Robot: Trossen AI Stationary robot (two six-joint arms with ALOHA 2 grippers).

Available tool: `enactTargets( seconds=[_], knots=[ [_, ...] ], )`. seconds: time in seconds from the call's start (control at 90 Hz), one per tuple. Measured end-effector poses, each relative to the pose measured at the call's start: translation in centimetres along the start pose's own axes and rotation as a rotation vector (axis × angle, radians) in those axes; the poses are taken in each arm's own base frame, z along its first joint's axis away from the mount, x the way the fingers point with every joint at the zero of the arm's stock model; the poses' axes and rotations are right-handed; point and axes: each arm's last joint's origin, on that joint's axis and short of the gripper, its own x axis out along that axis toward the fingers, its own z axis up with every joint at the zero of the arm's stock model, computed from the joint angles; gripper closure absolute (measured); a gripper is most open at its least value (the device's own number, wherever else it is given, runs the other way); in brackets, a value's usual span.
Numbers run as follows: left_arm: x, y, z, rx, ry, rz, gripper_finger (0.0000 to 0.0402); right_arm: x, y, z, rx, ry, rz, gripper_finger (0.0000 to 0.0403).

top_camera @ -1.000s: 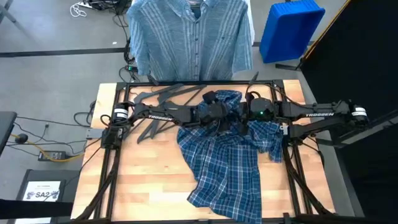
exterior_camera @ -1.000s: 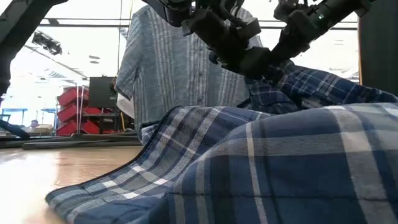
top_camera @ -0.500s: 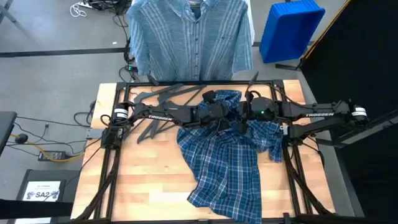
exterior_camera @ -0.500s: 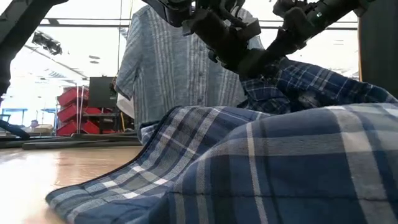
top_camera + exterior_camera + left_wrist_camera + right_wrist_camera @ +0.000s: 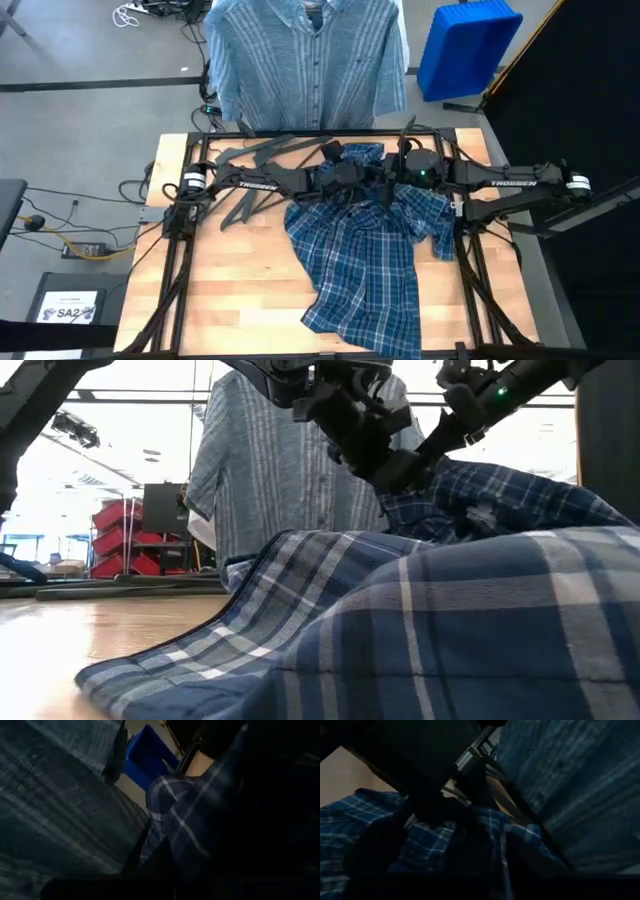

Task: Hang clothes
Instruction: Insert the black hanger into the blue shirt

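The dark blue plaid shirt [image 5: 365, 250] lies spread on the wooden table, its lower hem toward the near edge. Its far end [image 5: 450, 485] is raised off the table. My left gripper [image 5: 362, 178] and my right gripper [image 5: 392, 178] meet over that raised end, tip to tip, each shut on the cloth. In the low view the left gripper [image 5: 385, 460] comes from the upper left and the right gripper [image 5: 432, 452] from the upper right. A light blue striped shirt [image 5: 305, 60] hangs upright behind the table's far edge. My left gripper holds the plaid shirt at its raised far end [image 5: 405, 495], slanting down from the table's left. The arms hide the place of contact, so which part of the shirt it has does not show. The cloth hangs below it; the rest lies on the table. My right gripper holds the same raised end of the plaid shirt [image 5: 496, 837], slanting down from the table's right. A bunched fold of cloth runs between its fingers. That end is lifted; the shirt's body [image 5: 360, 270] stays on the table.
Several dark grey hangers [image 5: 255, 160] lie in a heap on the table's far left. A blue bin [image 5: 465, 45] stands on the floor behind the far right corner. Bare wood shows on the table's left half [image 5: 230, 270].
Both grippers have barely moved, staying close together. The plaid shirt's far end has shifted slightly with them; its lower part has stayed flat on the table.
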Motion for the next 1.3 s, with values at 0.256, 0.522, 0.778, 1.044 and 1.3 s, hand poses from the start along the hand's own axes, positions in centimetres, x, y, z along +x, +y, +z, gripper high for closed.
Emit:
enactTargets(
  seconds=[0.256,0.522,0.778,1.044,1.3],
  knots=[
    [0.1,0.1,-0.4,0.021,0.030,-0.008,0.0402,0.2,-0.5,-0.1,0.011,0.009,0.000,0.0338],
    [0.3,0.2,-0.6,0.027,0.046,-0.007,0.0402,0.2,-0.6,-0.1,0.011,0.012,-0.001,0.0332],
    [0.3,0.3,-0.9,0.051,0.080,0.018,0.0402,0.2,-0.6,-0.4,-0.022,0.034,-0.023,0.0330],
    [0.3,0.4,-1.1,0.065,0.107,0.072,0.0402,-0.1,-0.9,-0.6,-0.040,0.069,-0.110,0.0327],
    [0.8,1.2,-1.4,0.008,0.119,0.106,0.0402,-2.4,-1.8,0.0,-0.006,-0.001,-0.145,0.0319]
  ],
)
